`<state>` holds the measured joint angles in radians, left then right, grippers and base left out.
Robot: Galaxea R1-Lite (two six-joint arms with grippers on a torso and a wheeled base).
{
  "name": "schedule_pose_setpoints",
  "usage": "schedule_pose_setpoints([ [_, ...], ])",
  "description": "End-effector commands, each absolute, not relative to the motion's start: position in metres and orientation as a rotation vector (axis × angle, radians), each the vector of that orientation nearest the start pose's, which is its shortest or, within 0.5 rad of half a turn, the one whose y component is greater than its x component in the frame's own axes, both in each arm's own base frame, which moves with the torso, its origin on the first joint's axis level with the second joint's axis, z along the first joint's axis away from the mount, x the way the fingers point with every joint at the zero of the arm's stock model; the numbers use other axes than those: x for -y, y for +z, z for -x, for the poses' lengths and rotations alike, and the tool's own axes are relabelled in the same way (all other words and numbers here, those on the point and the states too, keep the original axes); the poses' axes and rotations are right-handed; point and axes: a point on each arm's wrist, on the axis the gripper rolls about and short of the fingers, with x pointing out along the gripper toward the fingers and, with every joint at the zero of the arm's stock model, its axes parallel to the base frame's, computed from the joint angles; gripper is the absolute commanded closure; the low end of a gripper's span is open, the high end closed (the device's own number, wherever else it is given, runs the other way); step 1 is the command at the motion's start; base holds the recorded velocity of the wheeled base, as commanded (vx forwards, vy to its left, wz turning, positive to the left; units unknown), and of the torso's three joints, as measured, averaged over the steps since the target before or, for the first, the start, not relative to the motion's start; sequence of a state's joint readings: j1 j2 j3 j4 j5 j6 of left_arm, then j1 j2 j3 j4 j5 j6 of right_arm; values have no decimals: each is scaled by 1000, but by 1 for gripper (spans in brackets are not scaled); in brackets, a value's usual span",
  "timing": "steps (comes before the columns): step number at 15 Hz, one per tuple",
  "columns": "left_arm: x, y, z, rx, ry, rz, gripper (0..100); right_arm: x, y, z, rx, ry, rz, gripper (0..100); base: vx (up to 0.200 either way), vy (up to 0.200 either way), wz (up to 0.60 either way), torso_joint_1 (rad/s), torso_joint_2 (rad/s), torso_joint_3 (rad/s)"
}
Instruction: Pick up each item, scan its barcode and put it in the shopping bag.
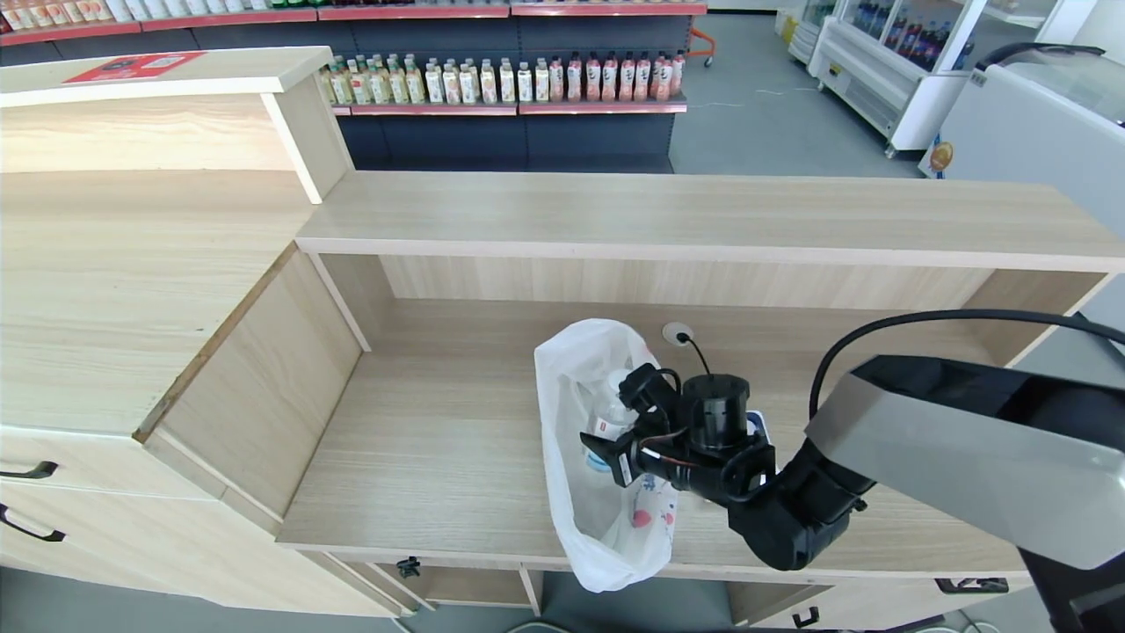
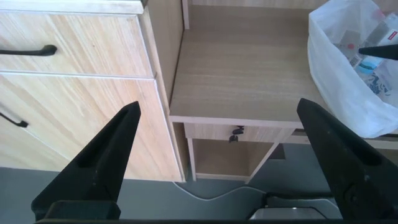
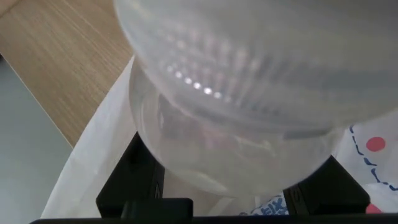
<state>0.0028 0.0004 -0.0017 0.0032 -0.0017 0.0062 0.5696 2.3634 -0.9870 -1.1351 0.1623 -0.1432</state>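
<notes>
Currently: left gripper (image 2: 219,106) hangs off the front-left of the counter (image 1: 439,457), jaws wide apart, nothing between them. Shopping bag (image 1: 562,413) stands open mid-counter. Right gripper (image 1: 626,420) clamps a clear bottle (image 1: 606,406) at the bag's mouth, partly inside. Judgement: placing step. Lower the bottle well below the rim before letting go. Keep clear of the thin wall so the bag does not tip.

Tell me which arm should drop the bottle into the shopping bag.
Right. The right gripper grips the clear bottle inside the open mouth of the shopping bag, so it likely only needs to release. The left gripper is open and empty, down by the drawers, apart from the bag.
</notes>
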Motion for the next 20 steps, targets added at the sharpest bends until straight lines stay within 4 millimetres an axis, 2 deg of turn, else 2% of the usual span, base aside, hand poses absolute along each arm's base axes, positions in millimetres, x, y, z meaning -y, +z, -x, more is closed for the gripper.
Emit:
schedule_pose_setpoints([
  [1,0,76,23,-2,2,-6,0,-232,12,-355,-208,747,200,100,0,0,0,0,0,0],
  [4,0,76,23,-2,2,-6,0,-230,5,-353,-197,750,225,100,0,0,0,0,0,0],
  [5,0,76,23,-2,2,-6,0,-229,6,-351,-201,753,222,0,0,0,0,0,0,0],
  [7,0,76,23,-2,2,-6,0,-229,12,-350,-203,749,186,0,0,0,0,0,0,0],
  [8,0,76,23,-2,2,-8,0,-229,24,-350,-184,748,158,0,0,0,0,0,0,0],
  [12,0,76,23,-2,2,-6,0,-219,82,-351,-170,708,-36,0,0,0,0,0,0,0],
  [14,0,76,23,-2,2,-3,0,-205,119,-349,-190,675,-102,0,0,0,0,0,0,0],
  [17,0,76,23,-2,2,-2,0,-165,160,-338,-216,590,-124,0,0,0,0,0,0,0],
  [19,0,76,23,-2,2,-2,0,-121,193,-315,-237,500,-130,0,0,0,0,0,0,0],
  [20,0,76,23,-2,2,-2,0,-102,203,-301,-258,457,-133,0,0,0,0,0,0,0],
])
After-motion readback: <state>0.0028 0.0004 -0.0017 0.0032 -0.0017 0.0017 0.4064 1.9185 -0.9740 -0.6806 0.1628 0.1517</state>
